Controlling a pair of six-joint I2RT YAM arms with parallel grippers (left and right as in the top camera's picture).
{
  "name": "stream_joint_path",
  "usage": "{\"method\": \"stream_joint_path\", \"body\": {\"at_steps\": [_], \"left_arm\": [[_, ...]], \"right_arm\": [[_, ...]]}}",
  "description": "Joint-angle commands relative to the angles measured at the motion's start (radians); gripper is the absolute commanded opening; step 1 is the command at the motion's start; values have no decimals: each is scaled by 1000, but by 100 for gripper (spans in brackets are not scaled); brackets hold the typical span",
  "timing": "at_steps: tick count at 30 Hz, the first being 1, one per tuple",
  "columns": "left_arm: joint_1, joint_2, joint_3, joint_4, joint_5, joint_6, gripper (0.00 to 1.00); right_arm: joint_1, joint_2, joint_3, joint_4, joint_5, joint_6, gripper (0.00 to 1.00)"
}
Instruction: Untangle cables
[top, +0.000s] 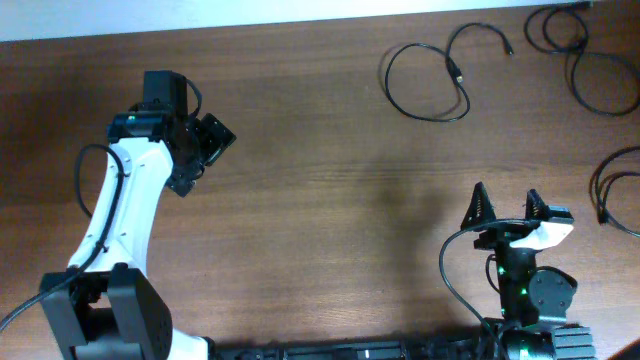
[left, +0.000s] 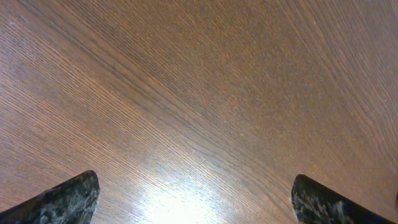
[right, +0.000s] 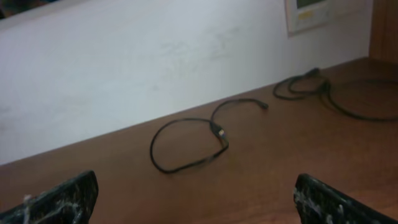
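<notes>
Fingers of our right gripper (right: 196, 193) stand wide apart, holding nothing; left gripper (left: 194, 190) likewise spread and empty over the table (left: 199, 93). Cables (right: 219, 133) lie ahead of the right arm, well apart. We would approach low, pinching one strand near its plug.
</notes>
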Motion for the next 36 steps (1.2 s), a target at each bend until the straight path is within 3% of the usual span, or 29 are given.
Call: {"method": "stream_joint_path", "body": {"at_steps": [1,3,6,9,33,36], "left_arm": [[0,6,3,2,3,9,99],[0,6,3,2,3,9,99],[0,6,3,2,3,9,99],[0,6,3,2,3,9,99],[2,6,3,-6,-6,11,99],[8,-16,4,-5,-1,175,99]], "right_arm": [[0,-11,-33,-17,16,8,99],[0,-11,-33,-45,16,7,99],[68,-11,-33,-46,16,-167,99],[84,-11,-33,-48,23,-233,99],[84,-11,-33,-45,27,-232,99],[84,-11,-33,-45,27,-233,99]]}}
